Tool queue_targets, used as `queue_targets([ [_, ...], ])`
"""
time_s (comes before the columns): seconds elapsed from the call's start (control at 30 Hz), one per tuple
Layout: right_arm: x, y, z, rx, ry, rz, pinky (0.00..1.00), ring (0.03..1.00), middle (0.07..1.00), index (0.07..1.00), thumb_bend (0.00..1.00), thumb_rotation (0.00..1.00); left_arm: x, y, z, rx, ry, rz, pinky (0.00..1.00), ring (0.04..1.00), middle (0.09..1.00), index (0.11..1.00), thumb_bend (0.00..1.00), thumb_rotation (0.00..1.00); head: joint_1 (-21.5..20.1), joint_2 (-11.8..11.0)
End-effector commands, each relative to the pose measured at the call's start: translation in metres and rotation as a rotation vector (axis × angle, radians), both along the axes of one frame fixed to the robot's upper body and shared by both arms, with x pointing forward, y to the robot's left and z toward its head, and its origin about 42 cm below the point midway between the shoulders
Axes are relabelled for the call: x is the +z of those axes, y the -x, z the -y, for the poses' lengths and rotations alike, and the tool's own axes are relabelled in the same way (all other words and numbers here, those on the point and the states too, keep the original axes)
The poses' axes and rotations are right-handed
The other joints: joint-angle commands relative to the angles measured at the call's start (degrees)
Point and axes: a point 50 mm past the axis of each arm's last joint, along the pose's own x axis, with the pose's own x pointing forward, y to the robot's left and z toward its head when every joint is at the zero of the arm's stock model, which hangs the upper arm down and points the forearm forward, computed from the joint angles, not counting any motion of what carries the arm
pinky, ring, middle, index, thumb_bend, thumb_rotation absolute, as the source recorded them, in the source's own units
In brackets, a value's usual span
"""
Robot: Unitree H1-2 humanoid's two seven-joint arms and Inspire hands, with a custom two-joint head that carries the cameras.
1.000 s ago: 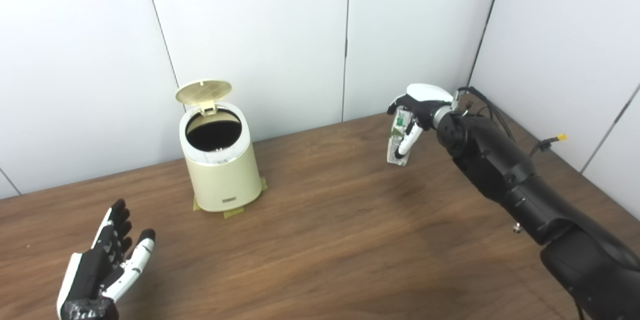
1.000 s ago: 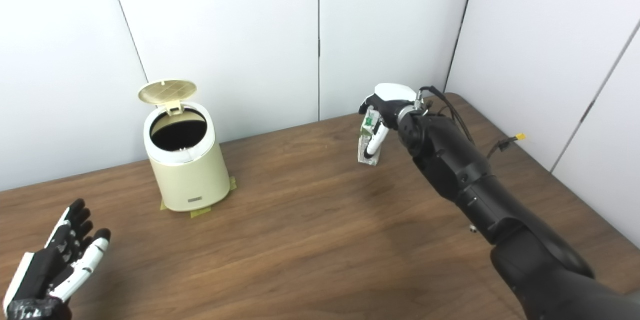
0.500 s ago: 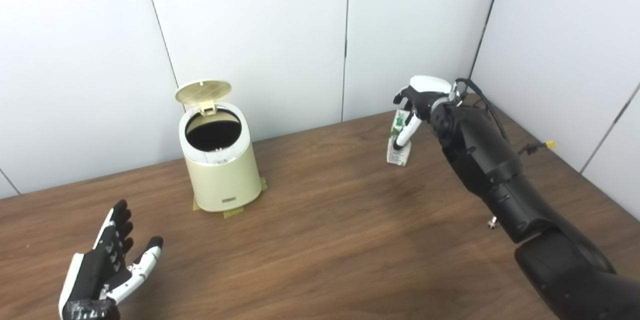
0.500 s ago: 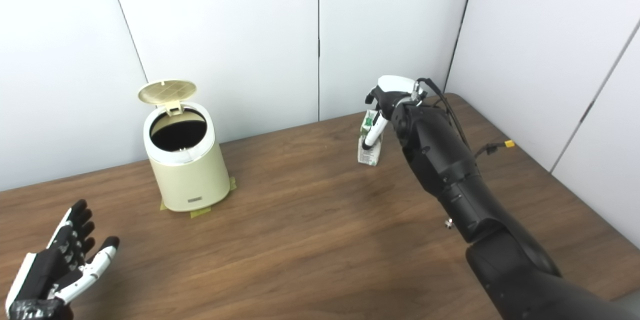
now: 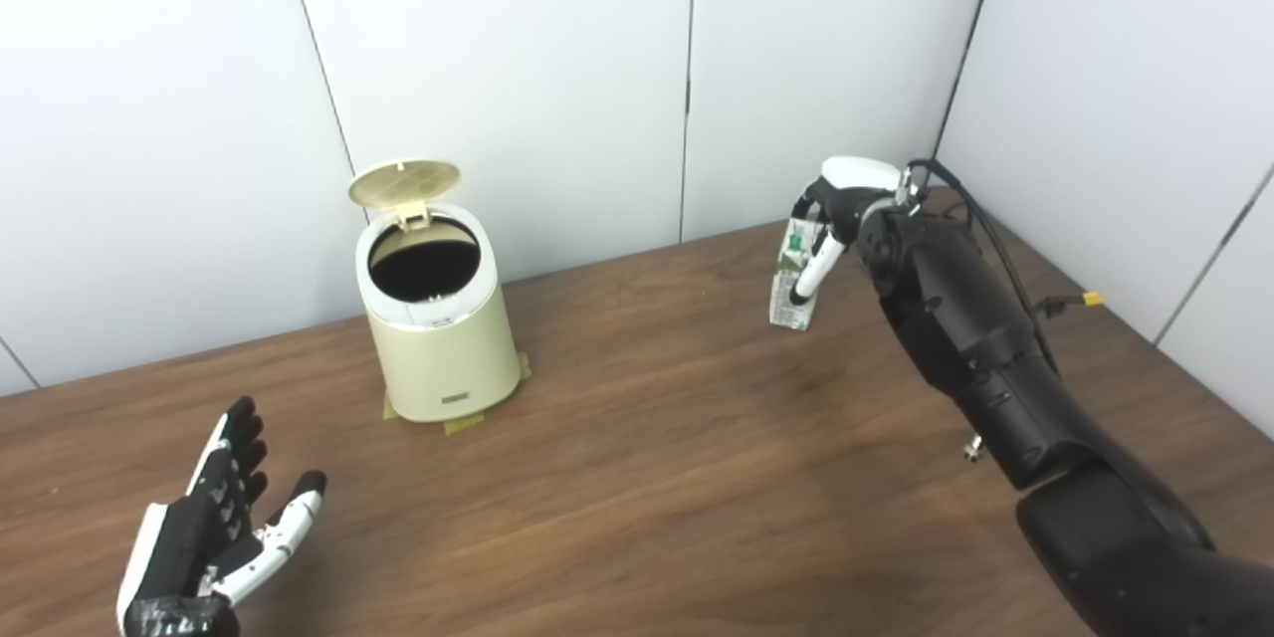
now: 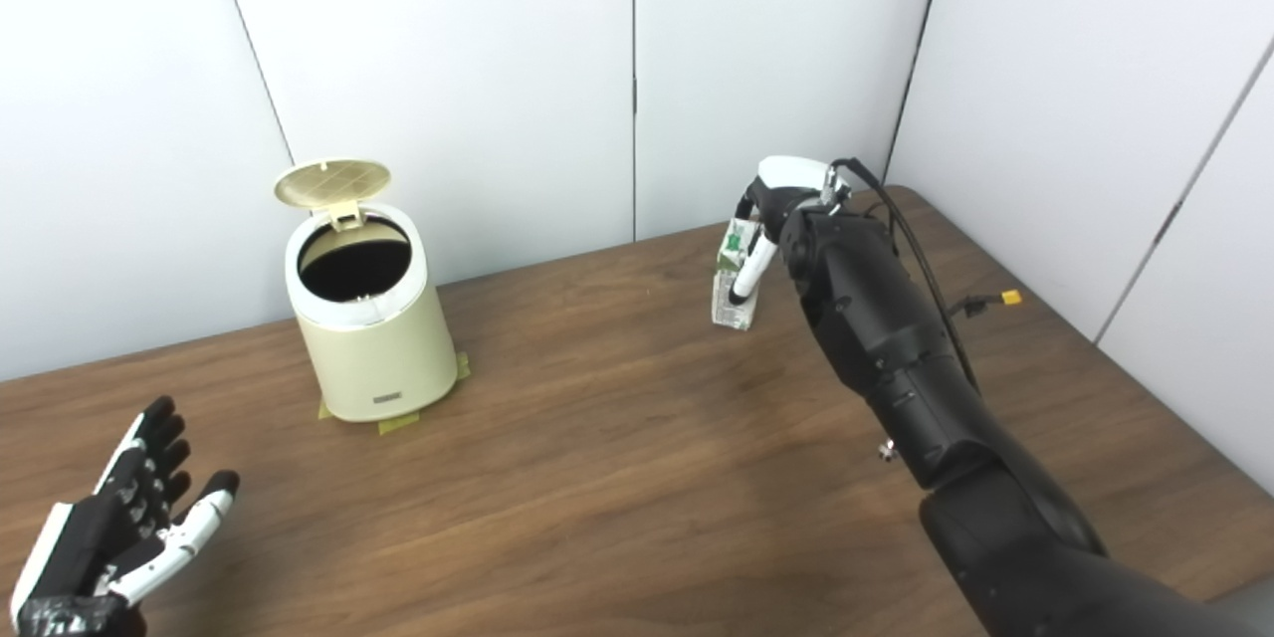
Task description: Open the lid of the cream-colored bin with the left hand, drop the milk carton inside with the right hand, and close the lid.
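The cream-colored bin (image 5: 443,348) stands left of centre on the wooden table (image 5: 647,478). Its round lid (image 5: 404,181) is tipped up at the back and the dark inside shows. Far right, near the back edge, a small white and green milk carton (image 5: 788,307) stands upright on the table. My right hand (image 5: 841,194) reaches over its top, with a white finger laid down its front, shut on the carton. My left hand (image 5: 204,537) hovers low at the front left, palm facing right and fingers spread, holding nothing and well apart from the bin.
Yellowish tape pieces (image 5: 463,423) stick out under the bin's base. White wall panels stand close behind the table and along its right side. A cable with a yellow plug (image 5: 1090,300) hangs off my right arm.
My right forearm has swung in and risen while the hand settled more squarely over the carton, which stays in place. The left hand's thumb has spread out a little.
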Motion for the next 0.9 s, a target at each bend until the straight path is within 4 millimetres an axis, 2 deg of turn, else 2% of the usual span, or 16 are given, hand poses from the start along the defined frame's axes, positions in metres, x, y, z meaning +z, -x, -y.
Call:
queue_targets([
  [0.0, 0.033, -0.005, 0.007, -0.012, 0.042, 0.097, 0.44, 0.548, 0.629, 0.746, 0.91, 0.18, 0.018, -0.003, 0.001, -0.008, -0.001, 0.095, 1.0, 1.0, 1.0, 1.0, 0.37, 0.03, -0.1, 0.4],
  [0.13, 0.032, -0.007, 0.01, -0.02, 0.039, 0.098, 0.44, 0.549, 0.625, 0.724, 0.91, 0.16, 0.018, -0.003, 0.001, -0.009, 0.008, 0.091, 1.0, 1.0, 1.0, 1.0, 0.37, 0.07, -0.2, 0.5],
  [0.23, 0.031, -0.007, 0.01, -0.017, 0.038, 0.103, 0.4, 0.507, 0.599, 0.693, 0.88, 0.15, 0.018, -0.003, 0.001, -0.007, 0.009, 0.087, 1.0, 1.0, 1.0, 1.0, 0.37, 0.09, -0.3, 0.5],
  [0.3, 0.03, -0.007, 0.009, 0.001, 0.027, 0.124, 0.37, 0.468, 0.568, 0.636, 0.85, 0.12, 0.018, -0.003, 0.001, -0.008, 0.01, 0.091, 1.0, 1.0, 1.0, 1.0, 0.37, 0.1, -0.3, 0.5],
  [0.33, 0.029, -0.006, 0.009, 0.013, 0.016, 0.139, 0.35, 0.443, 0.504, 0.564, 0.66, 0.05, 0.018, -0.003, 0.001, -0.007, 0.014, 0.092, 1.0, 1.0, 1.0, 1.0, 0.37, 0.11, -0.1, 0.5],
  [0.37, 0.028, -0.006, 0.009, 0.022, 0.007, 0.154, 0.35, 0.438, 0.487, 0.535, 0.6, 0.02, 0.019, -0.003, 0.001, -0.008, 0.016, 0.094, 1.0, 1.0, 1.0, 1.0, 0.37, 0.1, 0.0, 0.5],
  [0.43, 0.024, -0.006, 0.009, 0.03, -0.003, 0.184, 0.33, 0.422, 0.469, 0.513, 0.54, 0.0, 0.019, -0.003, 0.002, -0.009, 0.022, 0.093, 1.0, 1.0, 1.0, 1.0, 0.38, 0.1, 0.0, 0.6],
  [0.53, 0.021, -0.005, 0.005, 0.035, -0.006, 0.212, 0.34, 0.393, 0.505, 0.533, 0.52, 0.0, 0.019, -0.003, 0.002, -0.01, 0.015, 0.098, 1.0, 1.0, 1.0, 1.0, 0.38, 0.1, 0.1, 0.6],
  [0.73, 0.02, -0.007, 0.001, 0.041, -0.018, 0.248, 0.3, 0.366, 0.491, 0.56, 0.51, 0.0, 0.019, -0.002, 0.004, -0.01, -0.003, 0.104, 1.0, 1.0, 1.0, 1.0, 0.38, 0.12, 0.2, 0.7],
  [0.87, 0.02, -0.007, -0.002, 0.035, -0.012, 0.25, 0.28, 0.36, 0.485, 0.564, 0.51, 0.0, 0.018, -0.003, 0.004, -0.012, 0.0, 0.104, 1.0, 1.0, 0.999, 1.0, 0.39, 0.1, 0.2, 0.7],
])
